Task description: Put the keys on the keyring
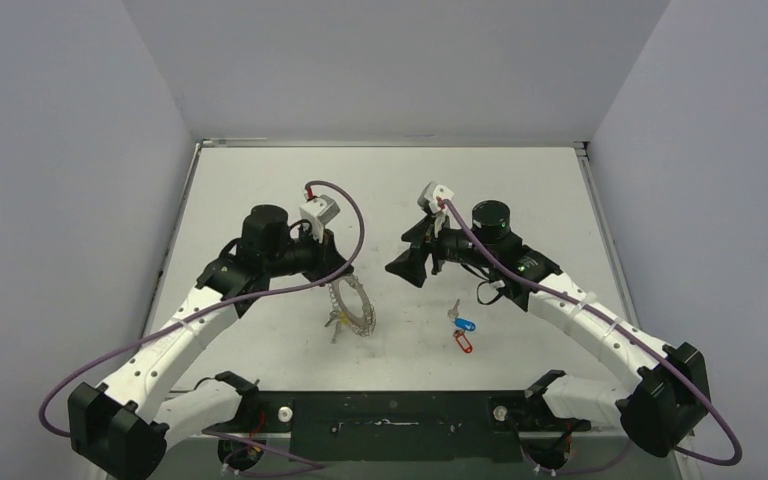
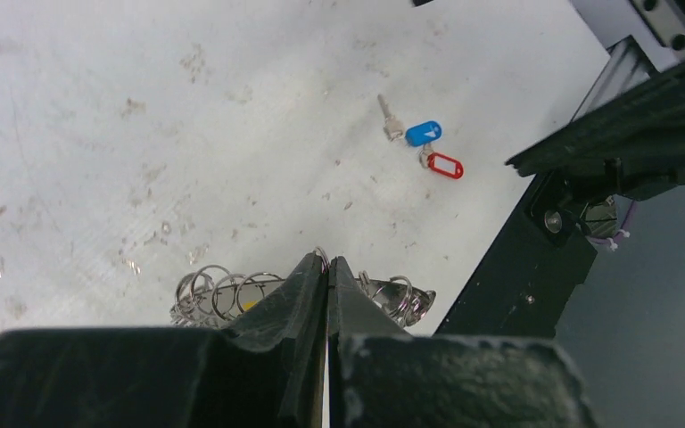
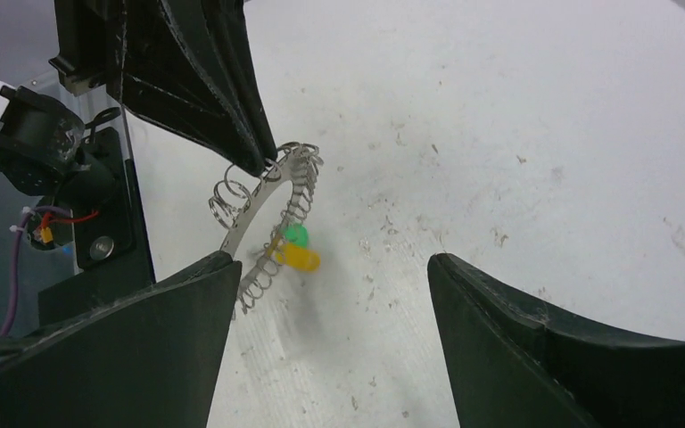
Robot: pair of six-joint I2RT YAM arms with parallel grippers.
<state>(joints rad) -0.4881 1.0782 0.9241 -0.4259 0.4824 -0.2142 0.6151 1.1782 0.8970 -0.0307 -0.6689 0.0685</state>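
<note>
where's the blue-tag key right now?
Top view: the blue-tagged key lies on the table, right of centre, beside the red-tagged key and well right of the keyring.

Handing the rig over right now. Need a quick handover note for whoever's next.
Left gripper: shut on the keyring, holding it on edge. A green tag and a yellow tag hang from it.
Right gripper: open, empty.
The blue-tagged key and the red-tagged key lie together on the table.
Done: ring held. Left: both keys to pick up and thread on.
</note>
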